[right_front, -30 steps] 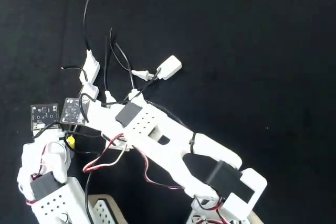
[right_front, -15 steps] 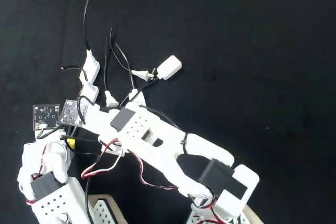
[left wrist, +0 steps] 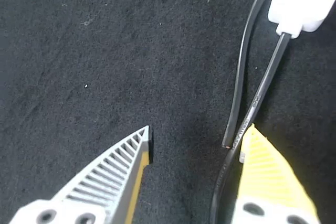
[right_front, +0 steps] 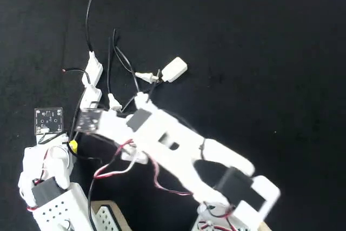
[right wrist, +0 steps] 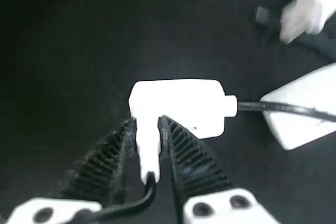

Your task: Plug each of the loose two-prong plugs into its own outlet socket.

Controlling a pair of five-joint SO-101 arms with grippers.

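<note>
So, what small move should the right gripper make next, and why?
Probably push straight forward a little: the right gripper is shut on the plug, whose front meets the socket, and I cannot tell that it is seated fully.

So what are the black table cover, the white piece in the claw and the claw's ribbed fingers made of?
Table cover: matte black felt or cloth, going by the fuzzy, speckled fibres. White piece held in the right claw: smooth moulded plastic, evenly white with rounded edges. Fingers: probably hard printed plastic, dark with regular ribs; rubber can't be ruled out.
</note>
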